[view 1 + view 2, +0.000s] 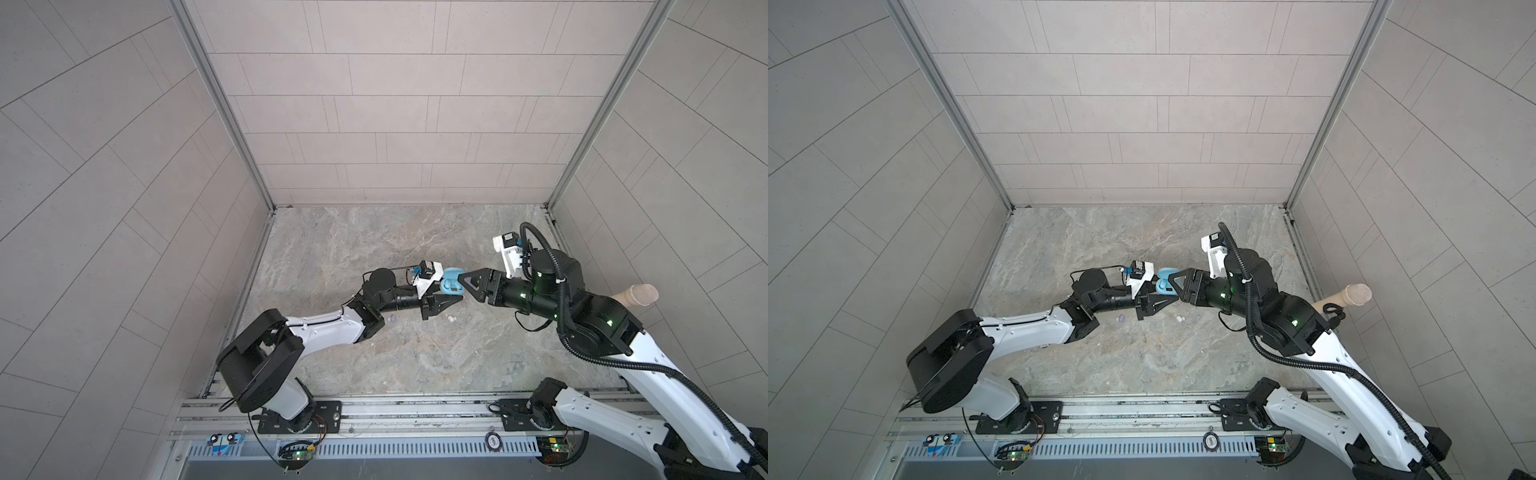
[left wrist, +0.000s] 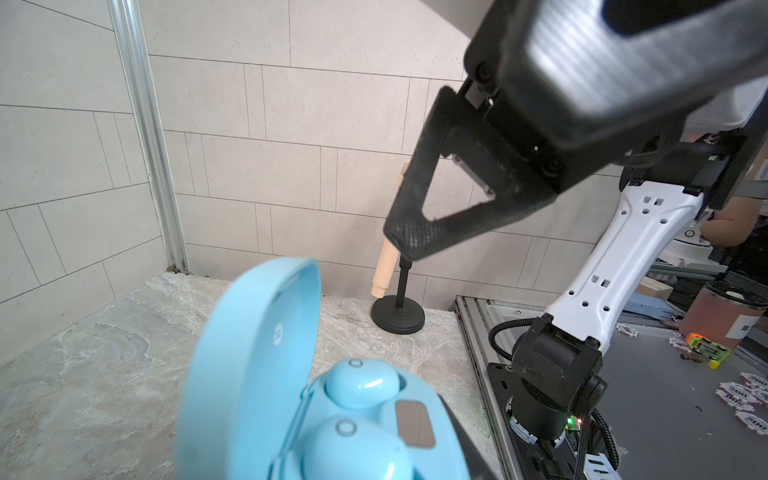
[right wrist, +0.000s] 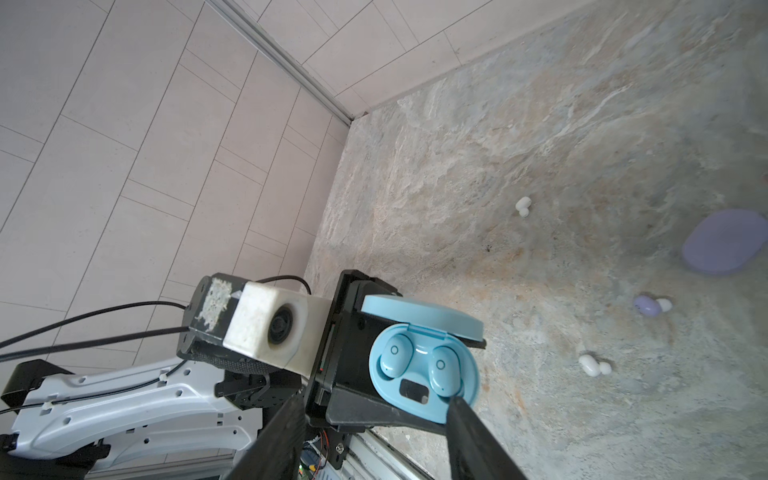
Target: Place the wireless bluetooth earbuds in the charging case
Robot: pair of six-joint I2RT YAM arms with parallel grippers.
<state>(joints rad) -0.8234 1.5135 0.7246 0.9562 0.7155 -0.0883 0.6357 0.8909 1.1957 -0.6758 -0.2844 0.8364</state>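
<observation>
**Light blue charging case (image 3: pixel 419 316): lid up, both light blue earbuds (image 3: pixel 395 355) seated in their wells.**
The left gripper (image 1: pixel 451 291) clamps the case above the middle of the marble surface (image 3: pixel 540 124). The right gripper (image 1: pixel 465 286) is spread and empty, with one fingertip at the case rim; contact cannot be told. Judged step: release. Lift the right gripper straight off, clear of the lid, and hold the case level. A white earbud (image 3: pixel 523 206), a second white earbud (image 3: pixel 594 365), a lilac earbud (image 3: pixel 648 303) and a lilac case (image 3: pixel 725 241) lie loose on the surface.

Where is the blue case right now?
The blue case is mid-table in both top views, held by the left gripper, lid open, with the right gripper just to its right.
</observation>
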